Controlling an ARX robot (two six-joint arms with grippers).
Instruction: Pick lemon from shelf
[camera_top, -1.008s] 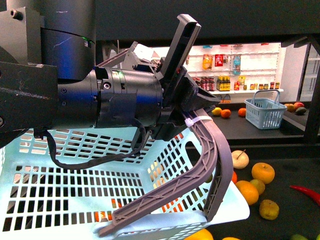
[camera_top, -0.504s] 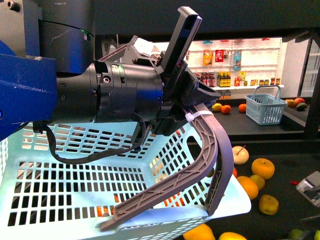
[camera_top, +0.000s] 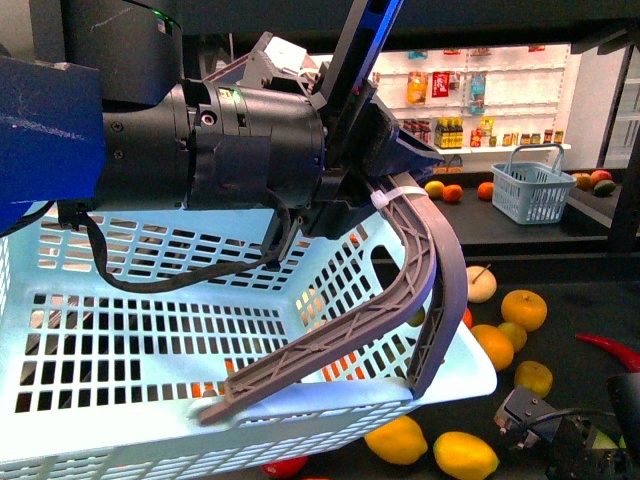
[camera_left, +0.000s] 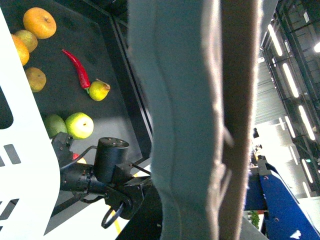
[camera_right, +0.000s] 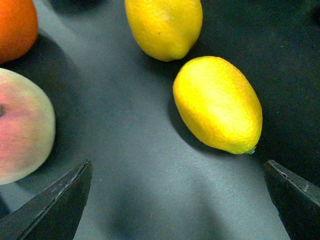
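Note:
A bright yellow oval lemon lies on the dark shelf tier, and it also shows low in the front view. My right gripper is open just short of it, nothing between its fingers, with the lemon nearer one finger. A second, deeper yellow oval fruit lies just beyond. My left gripper is shut on the grey handle of a pale blue basket, held above the shelf. That handle fills the left wrist view.
A peach and an orange lie beside the other finger. Oranges, a pale round fruit and a red chili are spread over the tier. A small blue basket stands on the far tier.
My right arm has come into the front view at the lower right and moved left toward the yellow fruits. The held basket has shifted, and two yellow fruits now show more fully under its front edge.

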